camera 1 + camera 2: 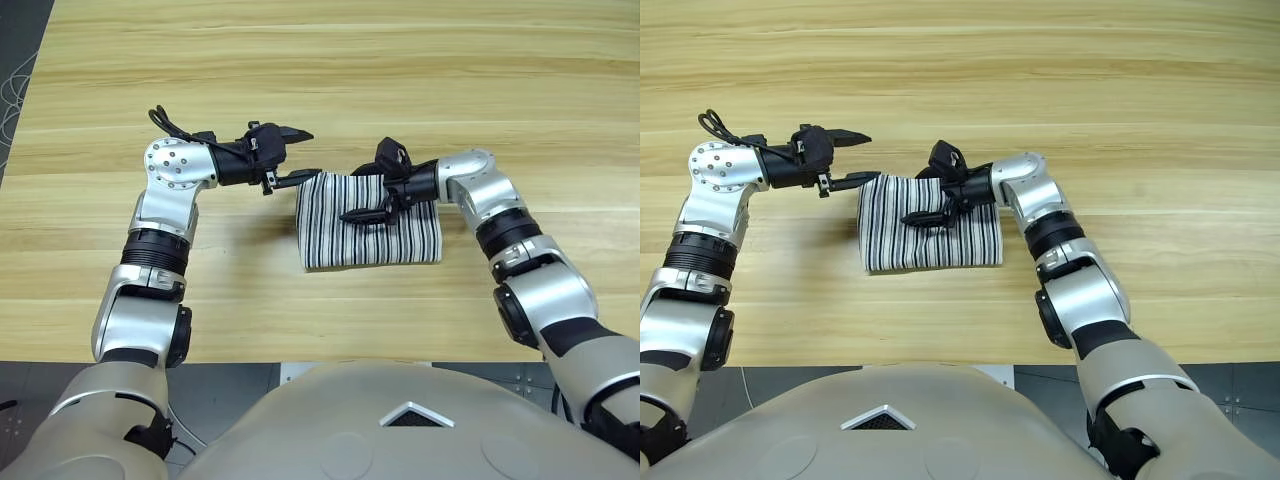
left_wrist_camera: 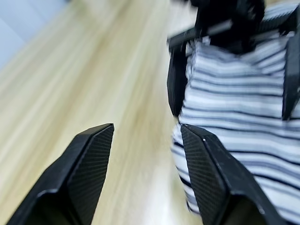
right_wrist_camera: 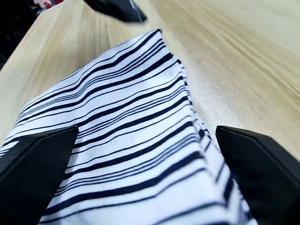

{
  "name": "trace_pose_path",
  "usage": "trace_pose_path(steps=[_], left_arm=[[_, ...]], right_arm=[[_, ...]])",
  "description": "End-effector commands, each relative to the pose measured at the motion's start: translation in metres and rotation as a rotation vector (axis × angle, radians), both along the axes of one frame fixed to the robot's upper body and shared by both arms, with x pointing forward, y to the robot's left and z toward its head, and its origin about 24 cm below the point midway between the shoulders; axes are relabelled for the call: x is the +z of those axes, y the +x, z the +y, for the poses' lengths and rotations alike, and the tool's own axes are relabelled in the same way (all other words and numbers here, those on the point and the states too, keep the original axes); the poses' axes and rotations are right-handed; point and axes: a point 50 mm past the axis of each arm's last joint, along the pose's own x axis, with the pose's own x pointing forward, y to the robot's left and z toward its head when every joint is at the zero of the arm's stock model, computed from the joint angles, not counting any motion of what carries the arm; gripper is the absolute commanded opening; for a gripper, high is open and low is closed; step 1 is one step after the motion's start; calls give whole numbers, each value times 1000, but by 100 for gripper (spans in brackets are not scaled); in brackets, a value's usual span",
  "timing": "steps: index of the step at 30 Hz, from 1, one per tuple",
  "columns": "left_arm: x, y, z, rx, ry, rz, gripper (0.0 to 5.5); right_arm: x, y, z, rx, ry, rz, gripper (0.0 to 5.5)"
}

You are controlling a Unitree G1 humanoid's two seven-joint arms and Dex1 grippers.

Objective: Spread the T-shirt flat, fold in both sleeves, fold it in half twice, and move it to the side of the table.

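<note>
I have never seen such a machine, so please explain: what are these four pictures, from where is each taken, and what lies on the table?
This is a humanoid robot with two arms, each ending in a two-finger gripper. The two wide pictures come from cameras in its head, looking down. The two close ones come from its wrists; the black wedges there are gripper fingers. On the wooden table lies a striped T-shirt, folded into a small rectangle. The left gripper is open at its far left corner, the right gripper open over the cloth. Neither seems to hold anything.
</note>
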Motion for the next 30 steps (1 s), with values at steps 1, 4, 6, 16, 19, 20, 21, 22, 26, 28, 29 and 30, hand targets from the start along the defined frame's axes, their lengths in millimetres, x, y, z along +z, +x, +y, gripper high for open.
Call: trace_pose_path(steps=[1,4,6,16,19,20,21,22,26,28,29,30], left_arm=[[20,-5,2,37,-65,-107,265],[27,-3,6,101,-120,-154,265],[27,1,12,172,-181,-164,265],[30,23,45,489,-378,-237,265],[18,35,36,577,-457,-209,265],[15,39,30,588,-464,-205,265],[13,43,24,604,-484,-201,265],[12,46,19,618,-494,-202,265],[8,55,16,720,-499,-208,265],[6,56,16,752,-475,-223,265],[7,56,16,765,-479,-238,265],[8,56,17,783,-487,-257,265]], right_arm=[[-41,-6,-93,-178,-555,-18,547],[-27,-2,-175,-307,-927,-295,547],[-15,-15,-233,-367,-1171,-402,547],[11,-79,-339,-421,-1713,-682,547],[39,-33,-313,-793,-1525,-1051,547],[44,-27,-310,-857,-1503,-1118,547],[52,-22,-308,-899,-1498,-1205,547],[58,-19,-306,-926,-1497,-1272,547],[88,2,-290,-948,-1459,-1574,547],[100,17,-272,-916,-1405,-1710,547],[102,24,-261,-905,-1356,-1761,547],[103,30,-250,-913,-1292,-1790,547]])
